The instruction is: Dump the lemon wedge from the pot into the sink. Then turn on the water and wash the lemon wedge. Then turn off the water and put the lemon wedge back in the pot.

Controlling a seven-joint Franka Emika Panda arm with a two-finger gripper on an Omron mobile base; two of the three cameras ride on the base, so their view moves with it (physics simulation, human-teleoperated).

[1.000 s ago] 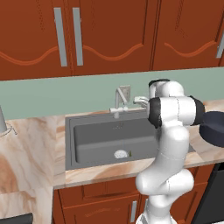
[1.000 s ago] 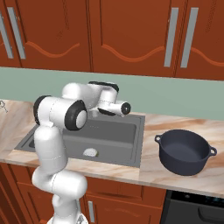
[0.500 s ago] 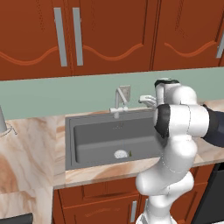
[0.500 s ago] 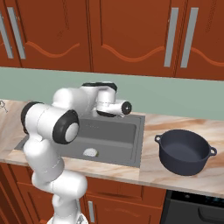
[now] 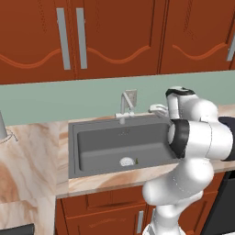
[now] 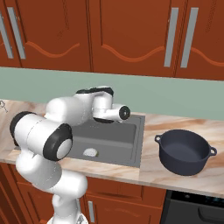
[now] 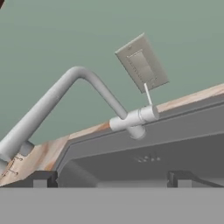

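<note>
both base views flank the sink; hand view nears faucet.

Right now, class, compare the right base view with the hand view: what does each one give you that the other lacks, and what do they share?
Right base view's own: the dark pot upright on the counter right of the basin, the round drain, and the wooden cabinet doors above.
Hand view's own: the faucet, the wall plate behind it, and the open gripper's fingertips.
Shared: the sink, the marble counter and the green wall.
</note>
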